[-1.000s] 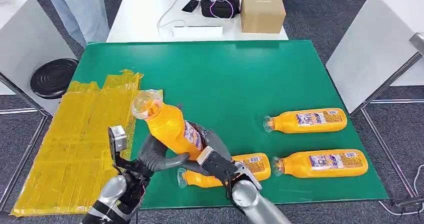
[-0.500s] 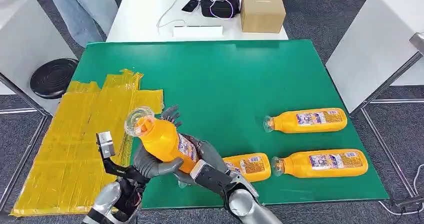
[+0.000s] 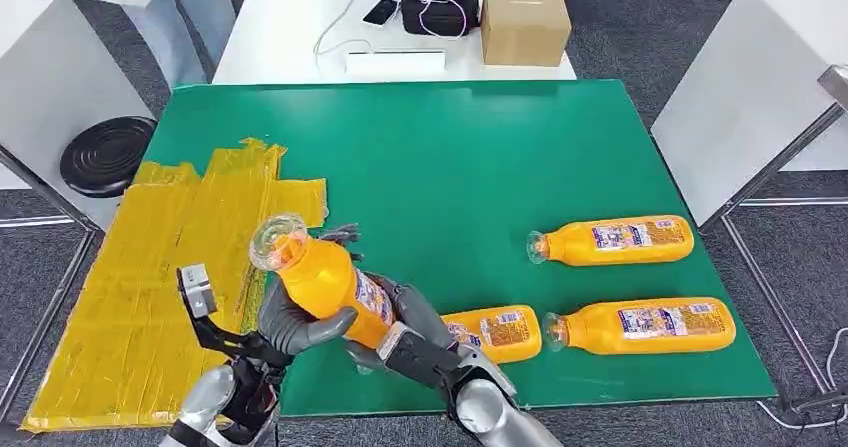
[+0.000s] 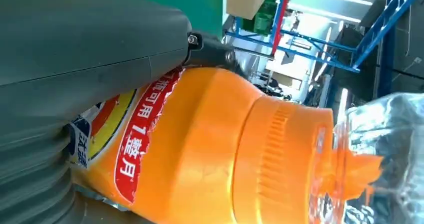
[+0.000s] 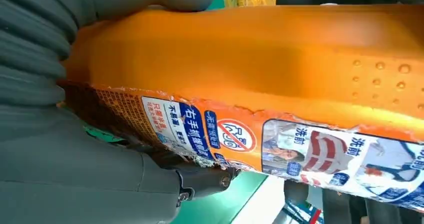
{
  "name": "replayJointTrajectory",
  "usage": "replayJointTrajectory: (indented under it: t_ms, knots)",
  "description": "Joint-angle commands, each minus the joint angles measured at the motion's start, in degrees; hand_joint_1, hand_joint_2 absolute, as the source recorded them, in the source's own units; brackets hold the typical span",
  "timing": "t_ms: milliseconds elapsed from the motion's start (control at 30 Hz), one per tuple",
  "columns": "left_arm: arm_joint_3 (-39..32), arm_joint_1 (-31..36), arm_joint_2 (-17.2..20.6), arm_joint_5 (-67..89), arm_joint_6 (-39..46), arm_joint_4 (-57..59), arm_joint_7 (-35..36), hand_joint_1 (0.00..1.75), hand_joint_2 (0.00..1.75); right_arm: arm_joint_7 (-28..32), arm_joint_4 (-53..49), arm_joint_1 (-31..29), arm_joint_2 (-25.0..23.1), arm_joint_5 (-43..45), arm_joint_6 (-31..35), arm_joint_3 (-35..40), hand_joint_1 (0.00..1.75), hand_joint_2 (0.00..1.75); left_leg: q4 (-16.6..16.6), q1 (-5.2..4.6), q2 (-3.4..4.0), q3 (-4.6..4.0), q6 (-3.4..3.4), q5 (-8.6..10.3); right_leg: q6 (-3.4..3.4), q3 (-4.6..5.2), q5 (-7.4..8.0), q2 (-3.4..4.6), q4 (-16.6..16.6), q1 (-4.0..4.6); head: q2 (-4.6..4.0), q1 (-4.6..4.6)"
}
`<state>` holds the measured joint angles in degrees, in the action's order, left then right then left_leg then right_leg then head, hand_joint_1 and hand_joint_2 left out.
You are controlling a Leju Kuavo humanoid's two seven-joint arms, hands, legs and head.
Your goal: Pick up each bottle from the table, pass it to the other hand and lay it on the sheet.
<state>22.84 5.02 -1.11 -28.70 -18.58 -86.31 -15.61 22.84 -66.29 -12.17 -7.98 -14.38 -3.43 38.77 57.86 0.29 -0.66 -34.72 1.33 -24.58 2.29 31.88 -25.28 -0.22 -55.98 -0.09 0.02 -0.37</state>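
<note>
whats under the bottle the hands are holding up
Beneath the held bottle lies another orange bottle on the green table. The right hand covers most of its cap end, so only an edge of the clear cap can be seen.

Left hand (image 3: 300, 319): dark grey, rubbery skin, thick rounded thumb, darker slim fingers (image 3: 341, 233). A small grey box with a pale face (image 3: 195, 289) sits on a black bracket beside the wrist; forearm below is polished silver with black fittings. Right hand (image 3: 405, 312): same dark grey skin; wrist carries a black block with a light grey end plate (image 3: 388, 339), then a rounded silver forearm (image 3: 480, 412). Wrist views: grey ribbed, bellows-like cover (image 5: 30, 38); smooth grey palm shell with a fine seam (image 4: 100, 53); black hinge with a small screw head (image 4: 192, 40) at the base of the fingers.
</note>
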Motion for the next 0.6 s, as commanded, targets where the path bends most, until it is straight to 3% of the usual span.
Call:
replayJointTrajectory:
  t_ms: [33,567,600]
  knots:
    - [1.95,3.63,-0.82,0.40,0.39,3.55,0.35,1.75,1.75,-0.15,0.05,-0.59,1.78,-0.11,-0.21,0.50,1.75,1.75,-0.02,0.02,-0.12,0.13,-0.03,-0.01,-0.02,-0.20,-0.05,-0.15,0.05,0.02,0.00,0.00]
    - [1.95,5.30,0.05,1.16,2.94,4.80,0.55,1.75,1.75,1.49,-7.35,0.70,2.95,0.54,4.05,-2.12,1.73,1.75,0.00,0.02,-0.05,0.06,-0.03,-0.01,-0.02,-0.10,-0.04,-0.10,0.02,0.02,0.00,-0.02]
    - [1.66,5.51,0.30,1.87,3.74,4.54,0.36,1.75,1.75,1.96,-8.96,1.27,3.08,0.78,4.89,-2.74,0.58,1.75,0.00,0.01,-0.05,0.11,-0.03,-0.02,-0.02,-0.16,-0.06,-0.11,0.01,0.01,0.00,0.00]
